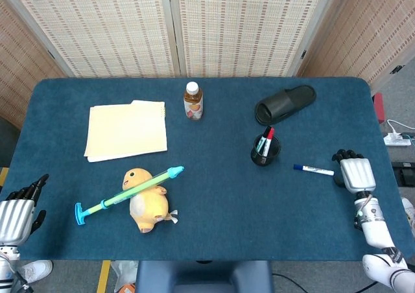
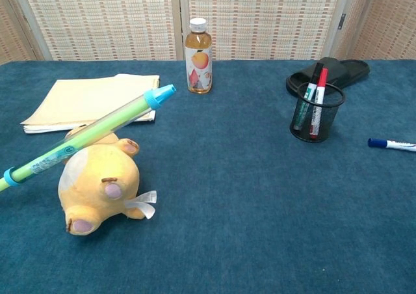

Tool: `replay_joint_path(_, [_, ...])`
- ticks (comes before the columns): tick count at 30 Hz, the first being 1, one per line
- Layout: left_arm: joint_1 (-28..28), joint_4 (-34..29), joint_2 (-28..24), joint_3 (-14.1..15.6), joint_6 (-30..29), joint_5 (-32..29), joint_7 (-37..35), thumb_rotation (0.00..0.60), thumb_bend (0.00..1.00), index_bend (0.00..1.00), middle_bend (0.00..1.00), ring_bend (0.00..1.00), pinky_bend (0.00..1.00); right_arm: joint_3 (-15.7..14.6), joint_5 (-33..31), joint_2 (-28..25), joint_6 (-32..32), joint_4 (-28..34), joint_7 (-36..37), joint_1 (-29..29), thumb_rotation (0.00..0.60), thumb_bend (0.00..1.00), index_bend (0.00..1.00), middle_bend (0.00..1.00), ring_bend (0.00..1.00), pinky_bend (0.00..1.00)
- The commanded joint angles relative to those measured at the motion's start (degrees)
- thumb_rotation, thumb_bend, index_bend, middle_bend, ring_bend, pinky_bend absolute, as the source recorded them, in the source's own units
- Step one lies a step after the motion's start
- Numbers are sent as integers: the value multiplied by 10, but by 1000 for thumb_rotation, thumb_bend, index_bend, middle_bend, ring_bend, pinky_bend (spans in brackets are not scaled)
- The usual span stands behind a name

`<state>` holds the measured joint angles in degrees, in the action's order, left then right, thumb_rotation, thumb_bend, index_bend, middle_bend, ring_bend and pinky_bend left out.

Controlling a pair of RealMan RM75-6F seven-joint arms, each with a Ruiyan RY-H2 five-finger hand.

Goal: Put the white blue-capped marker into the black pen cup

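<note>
The white blue-capped marker (image 1: 314, 170) lies flat on the blue table, cap pointing left, right of the black pen cup (image 1: 266, 150). The chest view shows the marker (image 2: 392, 144) at its right edge and the mesh cup (image 2: 316, 113) holding a red and a green pen. My right hand (image 1: 353, 172) hovers just right of the marker's white end, palm down, holding nothing, its fingers reaching toward it. My left hand (image 1: 16, 210) rests off the table's front left corner, empty, fingers apart. Neither hand shows in the chest view.
A black slipper (image 1: 284, 103) lies behind the cup. A drink bottle (image 1: 192, 101) stands at the back centre. A cream folder (image 1: 126, 130) lies at the left. A yellow plush toy (image 1: 148, 199) with a green-blue stick (image 1: 128, 193) across it sits at the front left.
</note>
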<state>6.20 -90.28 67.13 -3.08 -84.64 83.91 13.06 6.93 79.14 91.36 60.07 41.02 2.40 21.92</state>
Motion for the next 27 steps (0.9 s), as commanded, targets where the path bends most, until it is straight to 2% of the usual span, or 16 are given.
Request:
replay_joint_path(1, [0,-1,0,0,1,0,2,600,290,106,239,325,405,-7,4,10,-17,-21,16,8,600,184,375,252,230,370])
replay_joint_path(8, [1,-2,1,1,1,1,5,600,291,106,238,325,405,-18,16,33,-33,-65,36,21,600,184,380,258,230,370])
replay_joint_path(27, [2,-3,0,1,6,-5,6,600,291,107,238,325,405,-29,19,73,-70,-138,54,31,600,185,453,299,246,387])
